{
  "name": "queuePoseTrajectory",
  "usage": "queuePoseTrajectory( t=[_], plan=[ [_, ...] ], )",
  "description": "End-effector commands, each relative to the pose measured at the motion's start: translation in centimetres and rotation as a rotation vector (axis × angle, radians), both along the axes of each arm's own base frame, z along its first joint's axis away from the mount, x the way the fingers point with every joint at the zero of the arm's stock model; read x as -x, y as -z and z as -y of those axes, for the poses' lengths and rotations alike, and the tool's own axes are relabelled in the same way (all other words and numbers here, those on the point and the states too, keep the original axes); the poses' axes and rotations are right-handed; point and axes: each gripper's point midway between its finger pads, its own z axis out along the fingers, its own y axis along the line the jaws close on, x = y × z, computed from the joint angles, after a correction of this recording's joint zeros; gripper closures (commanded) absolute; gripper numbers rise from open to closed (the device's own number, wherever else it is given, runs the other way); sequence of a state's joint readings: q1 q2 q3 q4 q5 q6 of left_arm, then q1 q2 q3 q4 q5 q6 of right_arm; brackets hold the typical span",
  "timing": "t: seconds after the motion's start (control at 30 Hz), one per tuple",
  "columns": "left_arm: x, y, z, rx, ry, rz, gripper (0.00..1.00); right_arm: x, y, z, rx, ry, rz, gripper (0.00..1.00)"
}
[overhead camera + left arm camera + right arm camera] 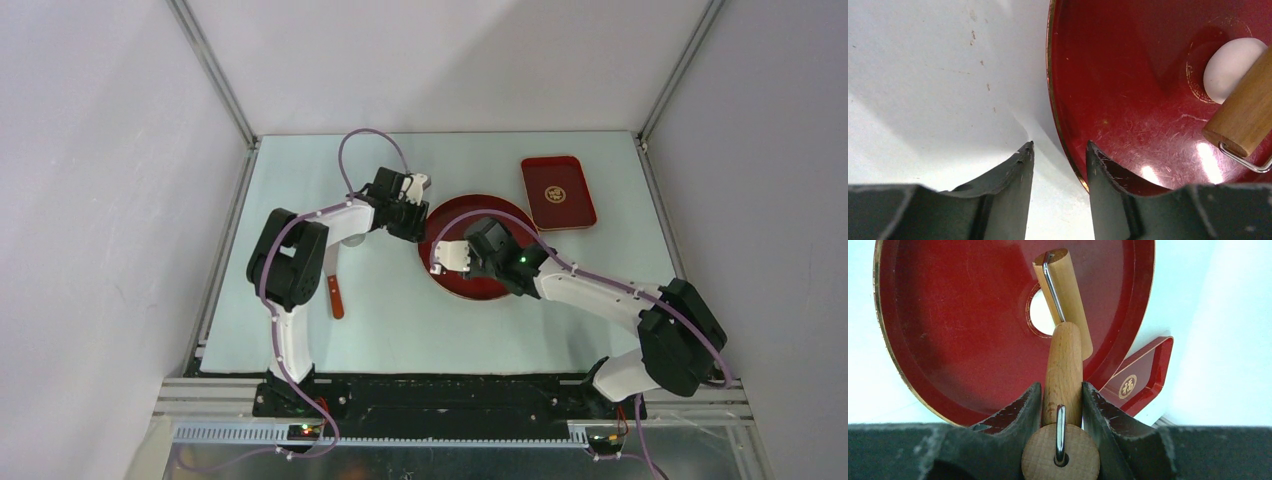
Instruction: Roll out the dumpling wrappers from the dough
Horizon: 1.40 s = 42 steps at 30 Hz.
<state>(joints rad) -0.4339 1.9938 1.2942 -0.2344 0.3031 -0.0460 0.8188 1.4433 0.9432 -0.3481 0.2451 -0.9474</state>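
Observation:
The dough (1230,70) is a small white ball at the middle of the round red plate (1108,85); it also shows in the right wrist view (1039,315). My right gripper (1062,386) is shut on the wooden handle of a rolling pin (1063,365), and its wooden roller (1068,295) rests against the dough. My left gripper (1059,147) has its jaws apart, one on each side of the plate's left rim, with a gap around the rim. In the top view the right gripper (480,252) hides the dough. No dumpling wrappers are in view.
A rectangular red tray (558,192) lies at the back right, just beyond the plate (468,288). A red-handled tool (335,292) lies on the table beside the left arm. The left gripper (412,215) sits at the plate's upper-left edge.

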Motion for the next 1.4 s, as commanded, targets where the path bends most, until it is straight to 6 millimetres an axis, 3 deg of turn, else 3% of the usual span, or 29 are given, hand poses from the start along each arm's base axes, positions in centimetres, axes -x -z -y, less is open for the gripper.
queuePoseTrajectory(
  t=[0.0, 0.2, 0.5, 0.73, 0.97, 1.17, 1.37],
  plan=[
    [0.6, 0.6, 0.3, 0.005, 0.020, -0.023, 0.54, 1.5, 2.5, 0.9, 0.070, -0.008, -0.106, 1.00],
    [0.5, 0.5, 0.2, 0.000, 0.017, -0.018, 0.62, 0.8, 1.6, 0.6, 0.039, 0.007, -0.062, 1.00],
    [0.3, 0.6, 0.1, -0.008, 0.011, -0.015, 0.67, -0.9, -5.7, -1.6, -0.220, 0.045, 0.119, 1.00],
    [0.3, 0.6, 0.1, -0.009, 0.010, -0.013, 0.68, -1.0, -7.5, -2.3, -0.246, 0.041, 0.184, 1.00],
    [0.3, 0.6, 0.1, -0.009, 0.012, -0.015, 0.69, -2.0, -3.6, -1.8, -0.096, 0.036, 0.204, 1.00],
    [0.3, 0.6, 0.1, -0.009, 0.012, -0.013, 0.70, -2.0, -0.1, -1.4, -0.035, 0.035, 0.120, 1.00],
    [0.3, 0.6, 0.1, -0.011, 0.009, -0.011, 0.73, 0.0, 1.9, -0.8, 0.028, -0.023, 0.009, 1.00]
  ],
)
